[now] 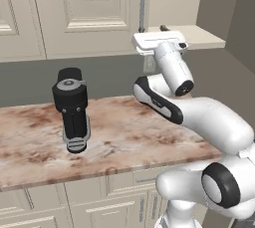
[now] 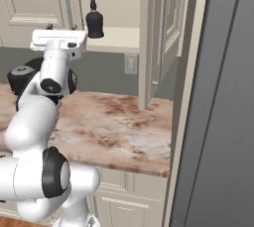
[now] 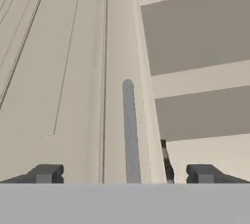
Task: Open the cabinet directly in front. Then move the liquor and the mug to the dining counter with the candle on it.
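The cream cabinet stands half open. Its left door (image 3: 53, 71) is closed and carries a long grey bar handle (image 3: 128, 130). The right door (image 2: 161, 28) is swung out, baring beige shelves (image 3: 195, 78). The liquor (image 2: 94, 20), a slim dark bottle, stands on the lowest shelf (image 1: 199, 35); its neck (image 3: 166, 162) peeks past the closed door's edge. My gripper (image 3: 124, 174) is open and empty, raised in front of the closed door's handle (image 1: 143, 3), left of the liquor. In the base views the gripper (image 1: 152, 32) (image 2: 57, 31) faces the cabinet. The mug, candle and dining counter are out of view.
A stout black appliance (image 1: 72, 107) with a grey round top stands on the marbled reddish-brown counter (image 1: 134, 137) below the cabinet, left of my arm. An outlet (image 2: 131, 64) sits on the grey back wall. A tall dark grey panel (image 2: 223, 97) bounds the right side.
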You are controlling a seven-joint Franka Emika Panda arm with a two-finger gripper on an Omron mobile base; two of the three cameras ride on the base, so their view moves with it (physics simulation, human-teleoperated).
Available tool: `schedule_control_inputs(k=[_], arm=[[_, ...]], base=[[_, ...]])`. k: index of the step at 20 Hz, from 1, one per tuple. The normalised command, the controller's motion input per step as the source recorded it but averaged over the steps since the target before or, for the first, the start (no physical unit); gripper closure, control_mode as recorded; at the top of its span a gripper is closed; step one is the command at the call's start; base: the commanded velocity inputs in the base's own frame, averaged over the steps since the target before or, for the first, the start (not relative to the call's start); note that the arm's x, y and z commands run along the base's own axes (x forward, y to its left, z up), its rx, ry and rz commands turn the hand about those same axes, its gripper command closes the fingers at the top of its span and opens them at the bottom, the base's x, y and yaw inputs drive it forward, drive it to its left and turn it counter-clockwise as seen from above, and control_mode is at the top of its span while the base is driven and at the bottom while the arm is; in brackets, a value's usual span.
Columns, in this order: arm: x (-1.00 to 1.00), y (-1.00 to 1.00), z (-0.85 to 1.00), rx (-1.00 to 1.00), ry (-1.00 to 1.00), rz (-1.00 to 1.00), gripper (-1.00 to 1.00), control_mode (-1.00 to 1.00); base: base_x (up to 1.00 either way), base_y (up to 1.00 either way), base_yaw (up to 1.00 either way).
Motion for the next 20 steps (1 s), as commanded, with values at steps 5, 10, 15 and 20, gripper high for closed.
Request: schedule_control_inputs(k=[5, 10, 15, 20], arm=[[0.61, 0.09, 0.01, 0.00, 0.08, 0.00, -1.00, -1.00], [0.45, 0.28, 0.04, -0.03, 0.08, -0.02, -1.00, -1.00], [0.37, 0.41, 0.00, -0.07, 0.03, -0.02, -1.00, -1.00], [0.55, 0.19, 0.00, -0.01, 0.04, -0.03, -1.00, -1.00]], base=[[0.00, 0.00, 0.00], [0.00, 0.00, 0.00], [0.00, 0.00, 0.00], [0.00, 0.00, 0.00]])
